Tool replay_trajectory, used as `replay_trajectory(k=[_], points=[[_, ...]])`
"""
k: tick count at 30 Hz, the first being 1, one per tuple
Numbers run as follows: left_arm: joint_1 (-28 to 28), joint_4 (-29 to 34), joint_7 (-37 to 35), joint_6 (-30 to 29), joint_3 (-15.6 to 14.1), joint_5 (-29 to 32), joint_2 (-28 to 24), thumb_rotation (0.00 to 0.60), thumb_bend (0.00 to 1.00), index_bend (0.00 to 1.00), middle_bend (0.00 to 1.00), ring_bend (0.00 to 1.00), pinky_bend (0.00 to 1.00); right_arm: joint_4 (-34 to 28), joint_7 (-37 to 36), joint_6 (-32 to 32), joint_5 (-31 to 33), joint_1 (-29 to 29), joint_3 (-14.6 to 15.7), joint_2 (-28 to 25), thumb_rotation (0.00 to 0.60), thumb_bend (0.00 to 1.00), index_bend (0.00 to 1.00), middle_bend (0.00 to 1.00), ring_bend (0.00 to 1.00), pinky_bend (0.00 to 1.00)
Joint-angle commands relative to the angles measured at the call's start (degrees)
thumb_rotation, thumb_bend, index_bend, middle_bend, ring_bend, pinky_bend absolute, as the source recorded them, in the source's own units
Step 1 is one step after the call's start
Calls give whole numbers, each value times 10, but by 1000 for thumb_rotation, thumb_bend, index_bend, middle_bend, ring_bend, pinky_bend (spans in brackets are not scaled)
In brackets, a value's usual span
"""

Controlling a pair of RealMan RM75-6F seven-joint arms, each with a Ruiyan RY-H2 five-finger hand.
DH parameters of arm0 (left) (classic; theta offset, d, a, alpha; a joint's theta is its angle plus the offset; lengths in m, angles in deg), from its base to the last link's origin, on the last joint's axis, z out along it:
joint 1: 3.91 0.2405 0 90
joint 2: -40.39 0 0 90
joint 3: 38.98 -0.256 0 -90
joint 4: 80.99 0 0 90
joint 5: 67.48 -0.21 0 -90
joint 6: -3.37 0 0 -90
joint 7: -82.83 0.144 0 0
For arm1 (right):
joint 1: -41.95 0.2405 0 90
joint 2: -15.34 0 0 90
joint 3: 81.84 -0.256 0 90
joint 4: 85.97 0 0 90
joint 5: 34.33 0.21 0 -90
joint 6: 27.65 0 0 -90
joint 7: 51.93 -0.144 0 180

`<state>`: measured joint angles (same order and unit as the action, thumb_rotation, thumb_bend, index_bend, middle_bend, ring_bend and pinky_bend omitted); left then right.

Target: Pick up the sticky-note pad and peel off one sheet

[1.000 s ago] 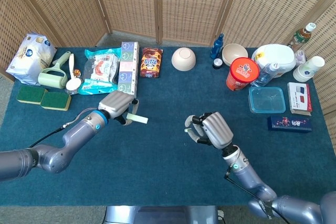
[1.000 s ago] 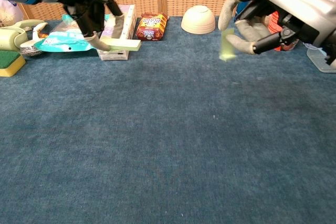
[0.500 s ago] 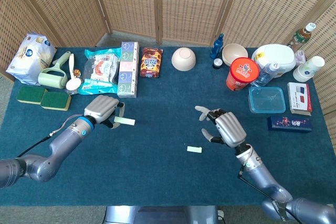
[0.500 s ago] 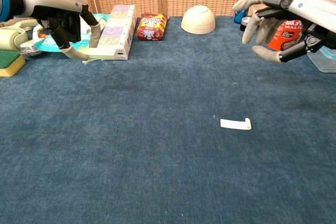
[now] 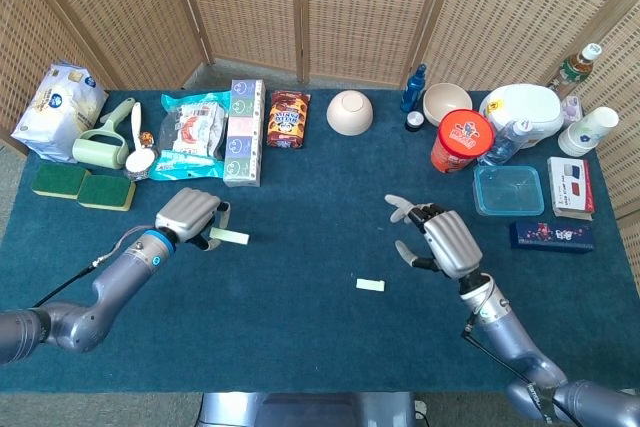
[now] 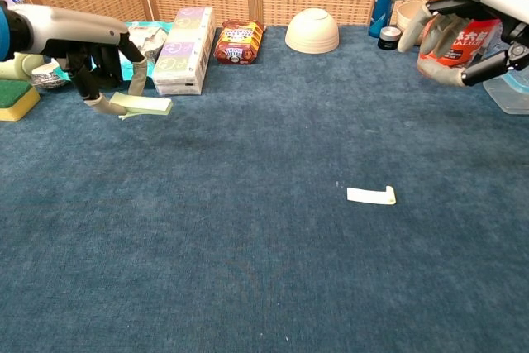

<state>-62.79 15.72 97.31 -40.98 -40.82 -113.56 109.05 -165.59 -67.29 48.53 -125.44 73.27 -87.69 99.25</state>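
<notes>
Pad (image 6: pixel 143 104) half-hidden in left hand (image 5: pixel 189 216) — peeled sheet (image 6: pixel 371 196) curled at one end.

light: bright, even | shadows: faint | focus: sharp | glare: none

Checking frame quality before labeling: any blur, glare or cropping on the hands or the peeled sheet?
Head view: sharp, even light, no glare; peeled sheet small but clear. Chest view: left hand and sticky-note pad crisp, soft shadow beneath; right hand cropped by the right frame edge.
</notes>
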Motion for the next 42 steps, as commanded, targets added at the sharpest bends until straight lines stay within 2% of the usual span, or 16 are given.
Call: replay_trajectory(k=[1, 3, 6, 9, 16, 20, 22, 30, 32, 33, 34, 42], points=[[8, -1, -1, -3, 1, -2, 2, 600, 276, 356, 637, 566, 816, -2, 1, -1, 0, 0, -1, -1, 600, 426, 144, 430, 418, 421], [15, -2, -4, -9, 3, -6, 3, 600, 263, 296, 543, 475, 735, -3, 4, -1, 1, 0, -3, -3, 600, 426, 144, 430, 418, 421], [34, -2, -16, -27, 9, -20, 3, 600, 258, 248, 476, 415, 696, -9, 10, -5, 2, 2, -6, -9, 600, 426, 144, 431, 418, 421], [57, -1, -26, -60, 15, -43, 2, 600, 257, 243, 442, 385, 683, -13, 13, -9, 6, 3, -9, -14, 600, 426, 144, 431, 418, 421], [118, 21, -44, -145, 16, -97, -8, 600, 253, 251, 440, 383, 675, -21, 22, -20, 24, 2, -17, -23, 600, 426, 138, 432, 416, 421], [159, 32, -53, -196, 10, -127, -16, 600, 250, 267, 440, 384, 675, -31, 27, -32, 44, -2, -22, -33, 600, 426, 128, 428, 410, 388], [199, 41, -62, -252, 1, -148, -24, 600, 248, 272, 440, 384, 675, -37, 47, -33, 57, -7, -25, -41, 600, 426, 125, 416, 398, 361], [299, 37, -84, -374, -18, -209, -18, 600, 246, 282, 440, 384, 675, -65, 122, -36, 89, -23, -26, -62, 600, 426, 125, 328, 324, 252], [332, 34, -89, -410, -25, -225, -17, 600, 246, 283, 440, 384, 675, -77, 153, -36, 99, -31, -23, -70, 600, 426, 126, 309, 269, 231], [370, 35, -94, -452, -40, -232, -20, 600, 246, 284, 440, 384, 675, -88, 189, -31, 115, -47, -14, -82, 600, 426, 124, 300, 253, 227], [386, 33, -98, -468, -46, -243, -19, 600, 246, 287, 440, 384, 674, -100, 204, -25, 121, -54, -13, -87, 600, 426, 121, 282, 242, 223], [476, 11, -119, -528, -65, -281, -15, 600, 245, 291, 440, 384, 672, -159, 258, 27, 146, -104, -7, -112, 600, 426, 114, 251, 200, 213]])
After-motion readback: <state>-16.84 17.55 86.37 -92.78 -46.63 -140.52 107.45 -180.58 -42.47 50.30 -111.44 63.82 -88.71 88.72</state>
